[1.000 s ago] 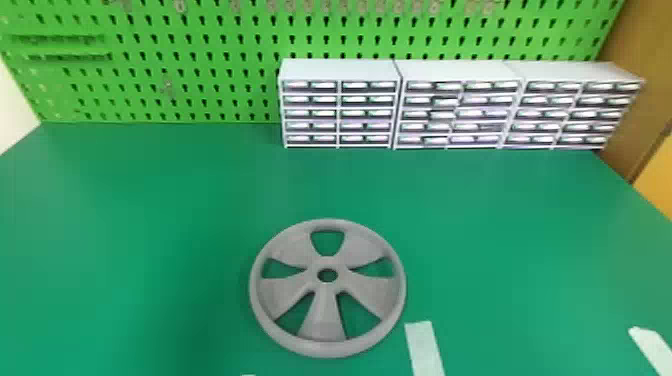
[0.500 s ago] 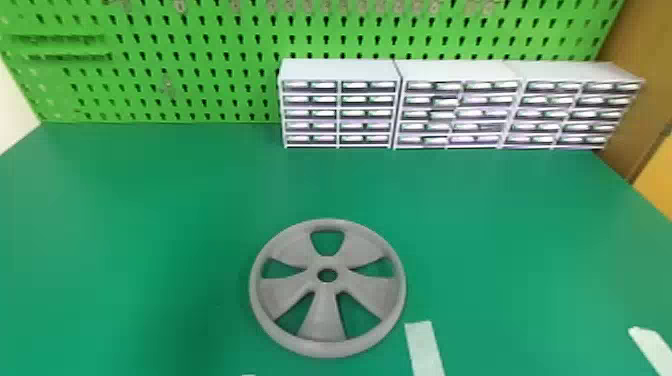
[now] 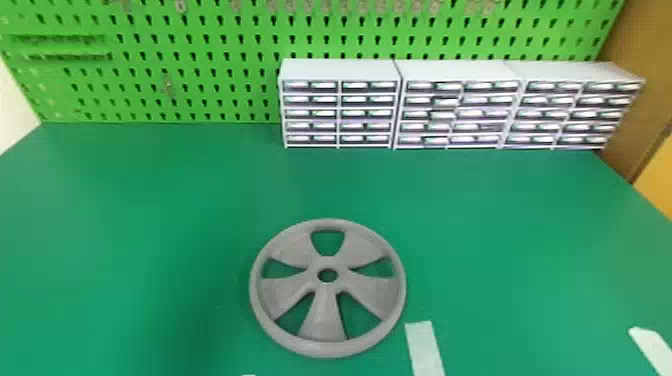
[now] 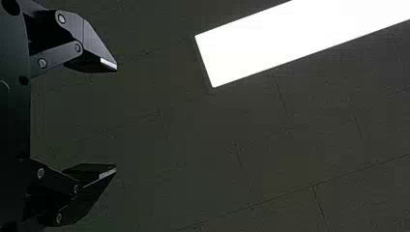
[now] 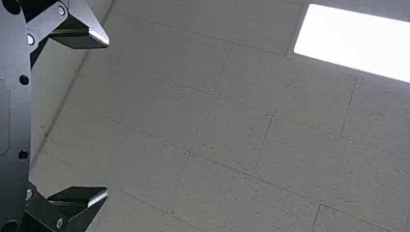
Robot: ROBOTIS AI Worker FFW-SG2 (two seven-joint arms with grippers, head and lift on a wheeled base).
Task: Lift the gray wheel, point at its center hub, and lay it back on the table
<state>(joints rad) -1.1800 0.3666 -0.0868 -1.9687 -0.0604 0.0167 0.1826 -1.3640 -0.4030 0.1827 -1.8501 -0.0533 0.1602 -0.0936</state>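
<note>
On the green table (image 3: 150, 200) in the head view lies the gray wheel (image 3: 324, 315), flat. In the left wrist view, the left gripper (image 4: 116, 119) is partly open, empty; in the right wrist view, the right gripper (image 5: 108, 116) is spread wide, likewise empty.

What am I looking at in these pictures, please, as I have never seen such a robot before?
This is a robot with two arms. The head view looks forward and down: the gray wheel lies flat on the green table, with a pale tape strip near it and white drawer units at the back, before a green pegboard. The other two pictures come from cameras on its wrists. The left gripper and the right gripper both stand open, holding nothing; behind each is what looks like a ceiling with a bright light panel.
</note>
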